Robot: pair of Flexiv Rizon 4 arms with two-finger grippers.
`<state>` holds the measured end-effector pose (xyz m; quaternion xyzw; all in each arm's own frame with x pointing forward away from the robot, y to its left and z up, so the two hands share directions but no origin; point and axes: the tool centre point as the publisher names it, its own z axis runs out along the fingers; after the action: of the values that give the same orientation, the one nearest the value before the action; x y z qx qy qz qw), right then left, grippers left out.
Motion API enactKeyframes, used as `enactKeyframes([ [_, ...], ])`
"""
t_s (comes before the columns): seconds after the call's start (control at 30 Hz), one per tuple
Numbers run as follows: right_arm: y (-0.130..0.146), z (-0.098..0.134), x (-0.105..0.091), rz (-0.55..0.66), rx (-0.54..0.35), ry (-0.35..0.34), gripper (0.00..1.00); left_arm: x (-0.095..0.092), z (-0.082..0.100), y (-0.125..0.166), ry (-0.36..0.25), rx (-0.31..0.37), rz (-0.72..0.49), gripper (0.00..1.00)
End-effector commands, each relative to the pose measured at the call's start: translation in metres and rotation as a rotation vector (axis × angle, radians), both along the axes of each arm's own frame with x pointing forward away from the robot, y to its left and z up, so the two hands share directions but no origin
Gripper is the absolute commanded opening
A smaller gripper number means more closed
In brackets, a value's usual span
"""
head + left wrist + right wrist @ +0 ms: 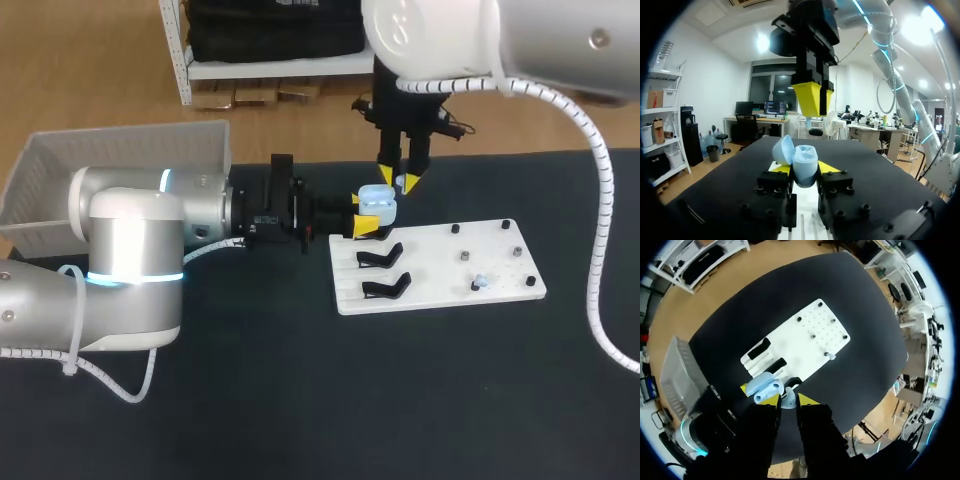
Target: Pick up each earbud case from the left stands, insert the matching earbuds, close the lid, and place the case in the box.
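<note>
A light blue earbud case (376, 204) with its lid open is held level above the far left corner of the white board (440, 300). My left gripper (362, 214) is shut on it from both sides. In the left wrist view the case (801, 162) sits between the yellow fingertips (780, 169). My right gripper (398, 180) hangs above and a little to the far right of the case, pointing down, shut on a small pale earbud (788, 398). The left wrist view shows that gripper (812, 100) higher than the open case. Another earbud (481, 283) rests on the board's right part.
Three empty black stands (381, 258) (386, 288) sit on the board's left side. Small pegs (465, 256) dot its right side. A grey basket (60, 170) stands at the far left of the black table, behind my left arm.
</note>
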<state>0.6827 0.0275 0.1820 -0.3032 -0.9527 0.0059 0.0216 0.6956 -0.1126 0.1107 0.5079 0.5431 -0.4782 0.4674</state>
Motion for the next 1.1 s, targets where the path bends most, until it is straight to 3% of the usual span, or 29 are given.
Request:
enactKeyframes([
  [0.03,0.006,0.003,-0.002,-0.047,-0.015,-0.012,0.00,0.001,-0.001,0.000,0.000,-0.002,-0.002,0.00],
  [0.27,0.018,0.008,-0.007,-0.098,-0.020,-0.018,0.00,0.001,-0.001,0.000,0.000,-0.002,-0.002,0.00],
  [0.5,0.022,-0.001,-0.009,-0.128,-0.025,0.006,0.00,0.001,-0.001,0.000,0.000,-0.002,-0.002,0.00],
  [1.1,0.028,-0.010,0.002,-0.146,-0.040,0.028,0.00,0.001,-0.001,0.000,0.000,-0.002,-0.002,0.00],
])
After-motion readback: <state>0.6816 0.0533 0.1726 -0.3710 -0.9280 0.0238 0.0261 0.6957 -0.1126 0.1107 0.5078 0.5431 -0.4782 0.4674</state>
